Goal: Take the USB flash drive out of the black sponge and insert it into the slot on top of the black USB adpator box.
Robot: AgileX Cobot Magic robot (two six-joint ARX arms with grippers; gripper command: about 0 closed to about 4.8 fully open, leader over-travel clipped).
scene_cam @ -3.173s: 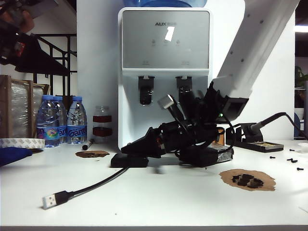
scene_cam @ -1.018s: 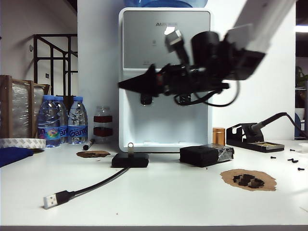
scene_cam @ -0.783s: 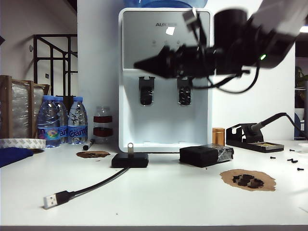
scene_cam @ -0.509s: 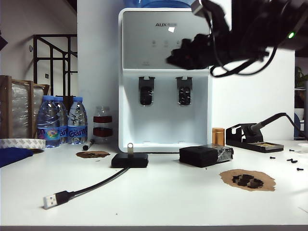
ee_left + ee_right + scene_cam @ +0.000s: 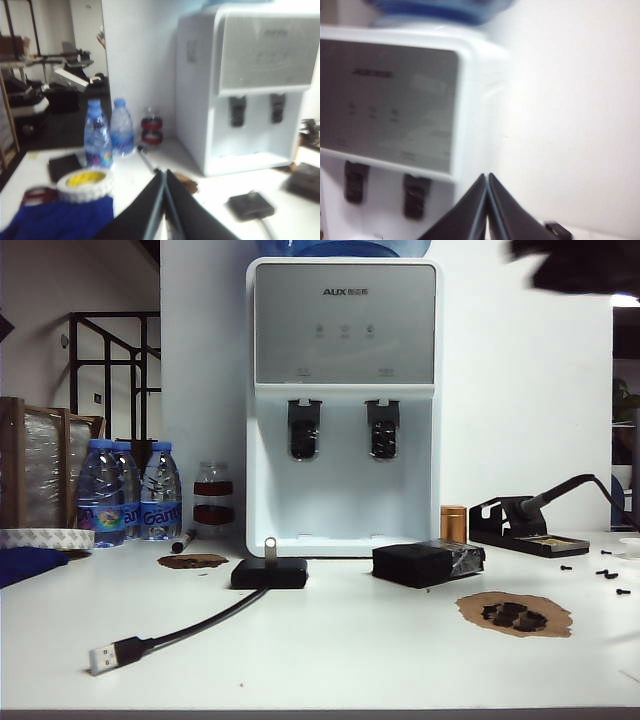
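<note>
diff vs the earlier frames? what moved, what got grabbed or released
The right arm let go of the USB flash drive and lifted up and right, almost out of the exterior view; the right gripper is shut and empty. The left gripper is shut. The drive stands in the black USB adpator box, which stayed put, as did the black sponge.

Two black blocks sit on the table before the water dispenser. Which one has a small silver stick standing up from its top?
The black USB adpator box, the flatter block with the cable. The USB flash drive stands upright in it; the thicker, taped black sponge carries nothing.
</note>
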